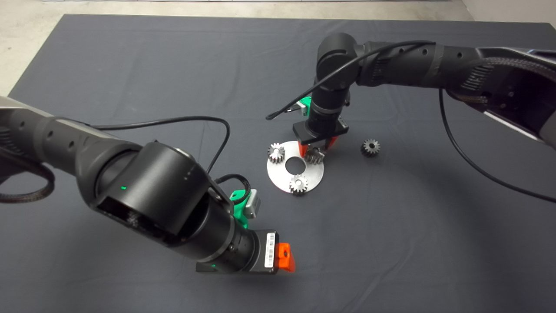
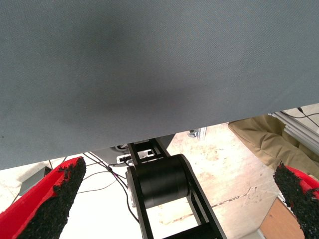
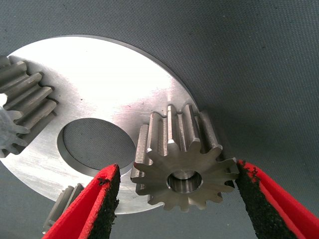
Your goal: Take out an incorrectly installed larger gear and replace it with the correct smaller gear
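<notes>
Fingers of the left gripper are being held wide apart with nothing between them, on the near side of the round silver plate and well apart from it. Two small bright gears are being carried on that plate, one at its near edge and one at its far-left edge. The larger gear is being carried at the plate's far-right edge, where it is being straddled by the right gripper. The gripper's fingers are being held open just beside the teeth on either side, with no grip taken. The smaller gear is being left on the mat, to the right of the plate and apart from it.
</notes>
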